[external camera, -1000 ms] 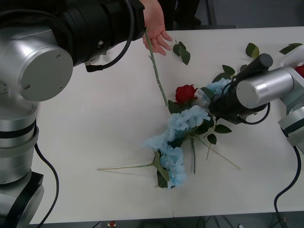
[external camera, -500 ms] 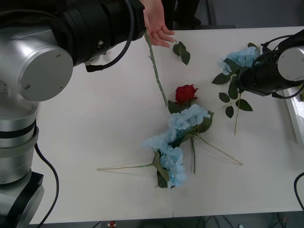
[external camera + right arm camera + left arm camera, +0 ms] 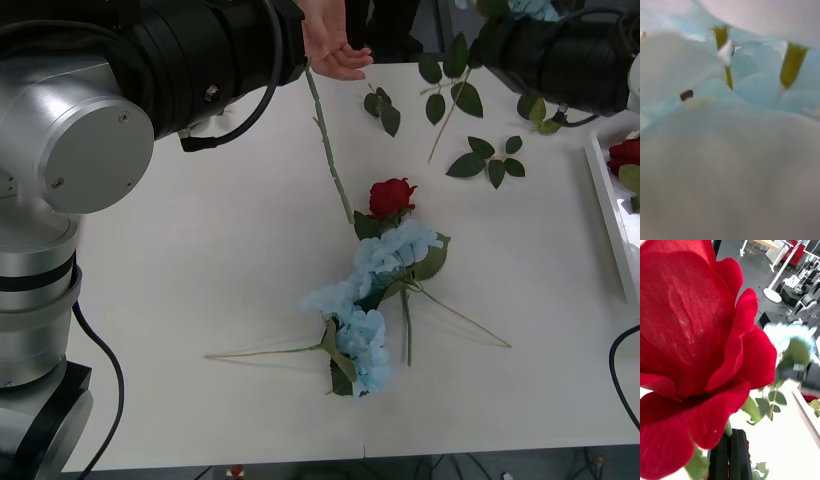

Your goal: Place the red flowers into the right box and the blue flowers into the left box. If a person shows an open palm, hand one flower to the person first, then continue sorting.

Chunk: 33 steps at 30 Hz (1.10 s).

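Red flowers: I'm gripping one in my left gripper (black fingers clenched on its stem), offering it to the person, risking slipping

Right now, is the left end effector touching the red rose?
Touching. Left wrist view: the left end effector pinches the red rose by its stem.

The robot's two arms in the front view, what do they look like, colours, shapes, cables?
The left arm is built from bulky rounded silver housings and a glossy black cylindrical section, with black cables looping along it. The right arm is a black cylinder, also trailing a black cable. The left gripper's fingers are flat and black.
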{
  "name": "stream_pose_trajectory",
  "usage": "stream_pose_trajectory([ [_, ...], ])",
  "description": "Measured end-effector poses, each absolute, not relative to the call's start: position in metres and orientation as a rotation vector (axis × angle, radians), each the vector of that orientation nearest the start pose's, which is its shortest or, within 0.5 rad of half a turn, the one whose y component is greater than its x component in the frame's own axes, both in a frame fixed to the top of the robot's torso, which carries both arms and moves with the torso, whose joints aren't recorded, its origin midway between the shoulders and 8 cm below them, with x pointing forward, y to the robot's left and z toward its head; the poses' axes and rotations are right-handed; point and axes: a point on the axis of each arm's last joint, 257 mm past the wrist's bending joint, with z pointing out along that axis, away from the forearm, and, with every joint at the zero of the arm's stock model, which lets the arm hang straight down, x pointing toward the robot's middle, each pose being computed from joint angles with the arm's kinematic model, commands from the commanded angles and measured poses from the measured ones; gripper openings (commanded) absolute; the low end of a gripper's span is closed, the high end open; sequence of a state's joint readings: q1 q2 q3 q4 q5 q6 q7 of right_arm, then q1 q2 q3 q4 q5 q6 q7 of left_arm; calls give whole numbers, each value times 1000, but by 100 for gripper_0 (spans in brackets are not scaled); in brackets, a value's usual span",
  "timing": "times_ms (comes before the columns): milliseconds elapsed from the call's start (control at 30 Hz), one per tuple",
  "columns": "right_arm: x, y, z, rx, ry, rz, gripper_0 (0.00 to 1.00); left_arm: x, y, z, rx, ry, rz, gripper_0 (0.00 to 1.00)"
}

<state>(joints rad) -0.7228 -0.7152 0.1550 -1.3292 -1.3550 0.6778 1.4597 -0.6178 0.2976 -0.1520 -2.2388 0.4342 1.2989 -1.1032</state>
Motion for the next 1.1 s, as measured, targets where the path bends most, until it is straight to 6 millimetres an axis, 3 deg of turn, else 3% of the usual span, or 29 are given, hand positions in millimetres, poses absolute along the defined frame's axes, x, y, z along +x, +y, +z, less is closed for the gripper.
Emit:
stream_pose_trajectory([
  [200,670,-194,69,-21,1622,826,0,500,37,44,264,1779,-569,0],
  [333,671,-182,130,-162,1484,709,0,500,37,44,264,1779,-569,0],
  [467,666,-163,177,-293,1364,599,0,500,37,44,264,1779,-569,0],
  [700,651,-122,254,-369,1192,568,0,500,37,44,264,1779,-569,0],
  [867,642,-104,286,-395,1108,541,0,500,37,44,264,1779,-569,0],
  [1100,641,-100,287,-400,1106,545,0,500,37,44,264,1779,-569,0],
])
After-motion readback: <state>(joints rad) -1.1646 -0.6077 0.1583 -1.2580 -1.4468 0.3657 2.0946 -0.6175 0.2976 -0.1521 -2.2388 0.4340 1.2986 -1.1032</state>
